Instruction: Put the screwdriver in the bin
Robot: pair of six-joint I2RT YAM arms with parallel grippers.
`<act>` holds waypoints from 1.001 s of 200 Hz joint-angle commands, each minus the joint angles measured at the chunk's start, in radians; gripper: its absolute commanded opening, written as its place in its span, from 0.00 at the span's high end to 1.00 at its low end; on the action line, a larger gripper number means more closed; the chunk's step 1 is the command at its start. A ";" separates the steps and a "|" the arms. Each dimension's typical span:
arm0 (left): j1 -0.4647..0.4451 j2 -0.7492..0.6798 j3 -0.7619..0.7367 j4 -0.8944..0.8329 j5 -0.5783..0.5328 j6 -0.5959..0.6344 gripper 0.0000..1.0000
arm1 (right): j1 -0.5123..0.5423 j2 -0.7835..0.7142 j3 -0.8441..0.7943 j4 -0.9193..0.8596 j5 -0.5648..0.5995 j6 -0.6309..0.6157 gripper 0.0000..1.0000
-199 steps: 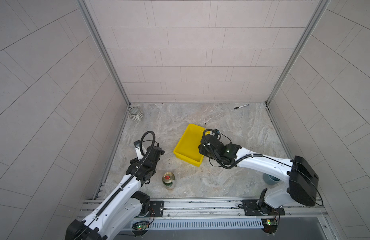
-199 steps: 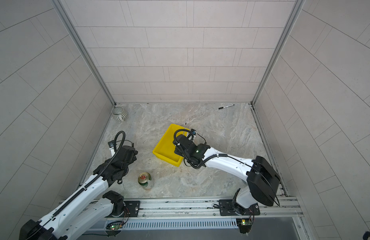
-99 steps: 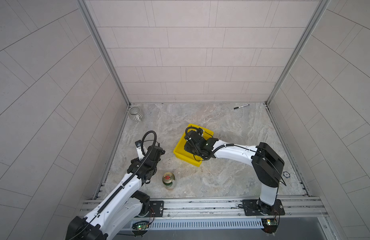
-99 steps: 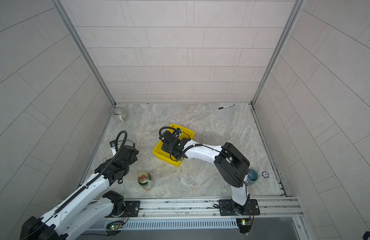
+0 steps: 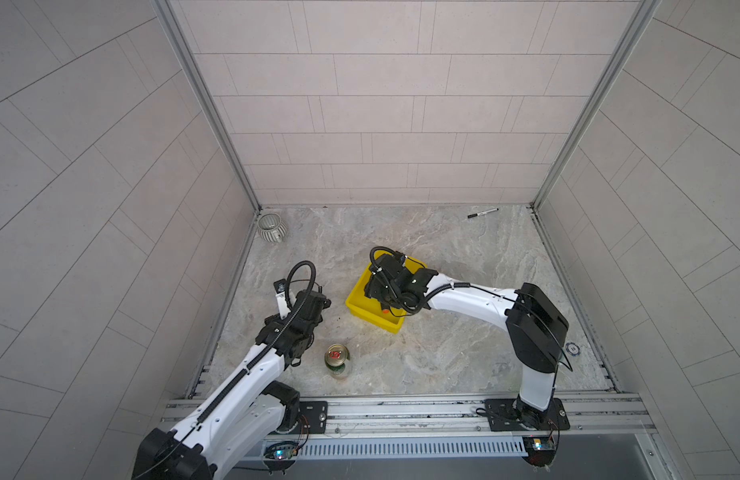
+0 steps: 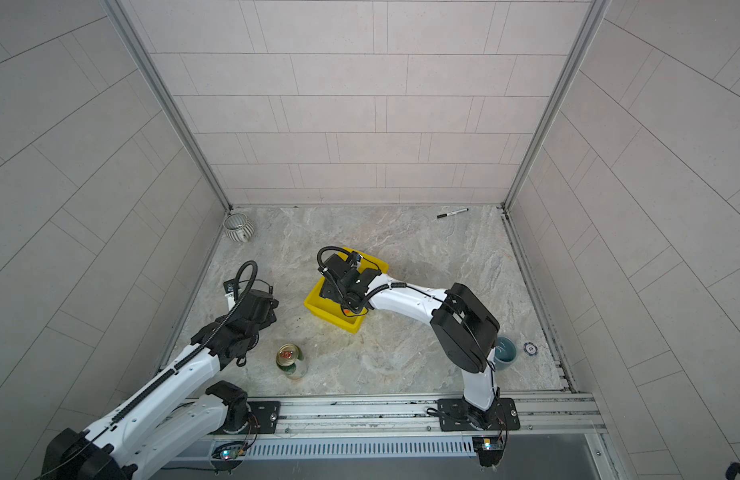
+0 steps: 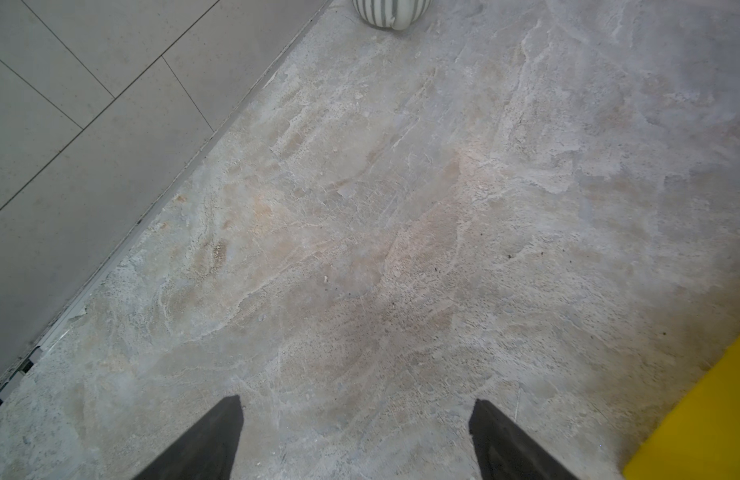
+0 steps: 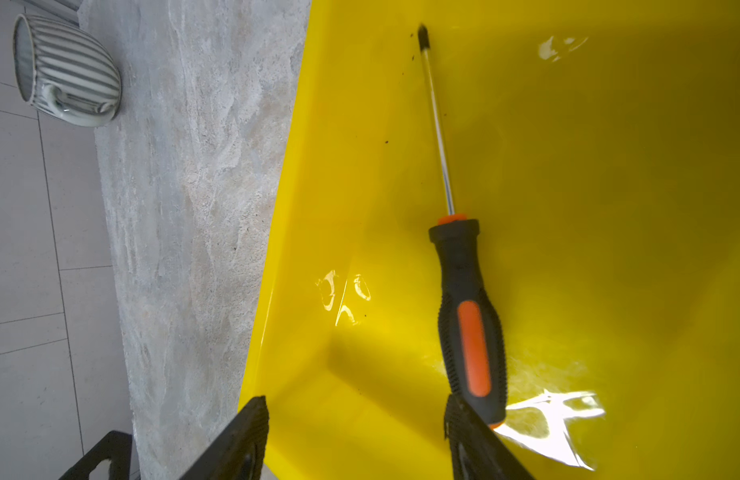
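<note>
The screwdriver, with a black and orange handle and a thin shaft, lies flat on the floor of the yellow bin. My right gripper hangs open over the bin, and one fingertip sits right beside the handle's end without gripping it. In both top views the right gripper covers most of the bin, and only the screwdriver's orange end shows. My left gripper stands open over bare floor, left of the bin.
A striped grey cup stands in the back left corner. A drink can stands near the front, between the arms. A marker pen lies at the back right. A blue cup and a chip sit by the right arm's base.
My right gripper swung left over the bin, then went from shut to open. The screwdriver now lies loose in the bin. The left arm has not moved.
</note>
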 commanded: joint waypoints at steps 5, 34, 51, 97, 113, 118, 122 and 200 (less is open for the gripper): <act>0.003 -0.015 0.014 0.098 0.137 0.059 0.07 | -0.044 -0.140 -0.053 -0.111 0.062 -0.126 0.32; 0.004 0.055 0.023 0.309 0.437 0.043 0.00 | -0.196 -0.278 -0.210 -0.174 0.131 -0.255 0.32; 0.003 0.133 0.048 0.387 0.531 0.041 0.00 | -0.321 -0.304 -0.299 -0.056 -0.046 -0.339 0.31; 0.000 0.334 0.125 0.473 0.731 0.052 0.02 | -0.460 -0.162 -0.192 -0.091 -0.364 -0.448 0.32; -0.008 0.395 0.140 0.502 0.773 0.035 0.02 | -0.457 -0.122 -0.175 -0.060 -0.383 -0.433 0.32; -0.009 0.409 0.142 0.510 0.781 0.028 0.02 | -0.458 -0.108 -0.170 -0.048 -0.389 -0.426 0.32; -0.012 0.418 0.141 0.520 0.788 0.022 0.02 | -0.457 -0.097 -0.163 -0.038 -0.394 -0.421 0.32; -0.109 0.468 0.140 0.636 0.822 -0.102 0.03 | -0.456 0.157 0.167 -0.072 -0.451 -0.365 0.32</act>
